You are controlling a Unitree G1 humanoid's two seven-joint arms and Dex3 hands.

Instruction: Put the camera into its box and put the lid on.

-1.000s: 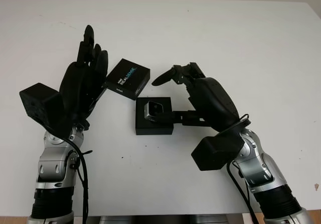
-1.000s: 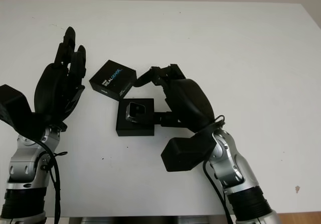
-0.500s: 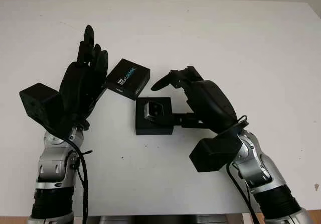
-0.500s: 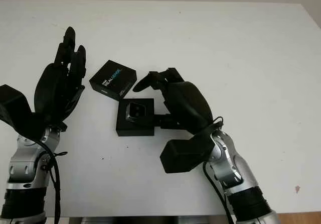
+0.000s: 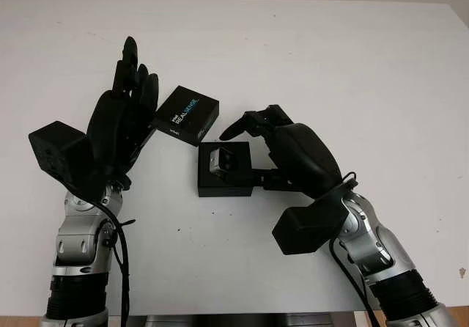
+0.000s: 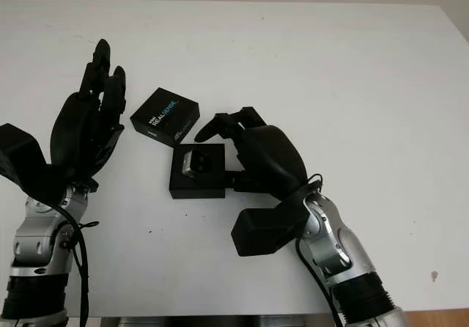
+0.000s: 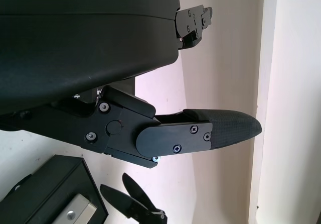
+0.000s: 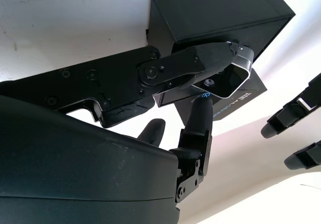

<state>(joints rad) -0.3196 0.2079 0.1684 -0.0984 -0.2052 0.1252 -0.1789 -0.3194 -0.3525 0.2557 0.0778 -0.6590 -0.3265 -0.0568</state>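
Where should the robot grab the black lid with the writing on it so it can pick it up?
Probably by its two long side walls, coming down from above. The lid lies flat on the table, turned cornerwise, beside the open box holding the camera. The open left hand is right beside it; the right hand is at the box.

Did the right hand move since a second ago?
Yes. The right hand has moved only slightly, staying over the camera in its box; the lid stayed put.
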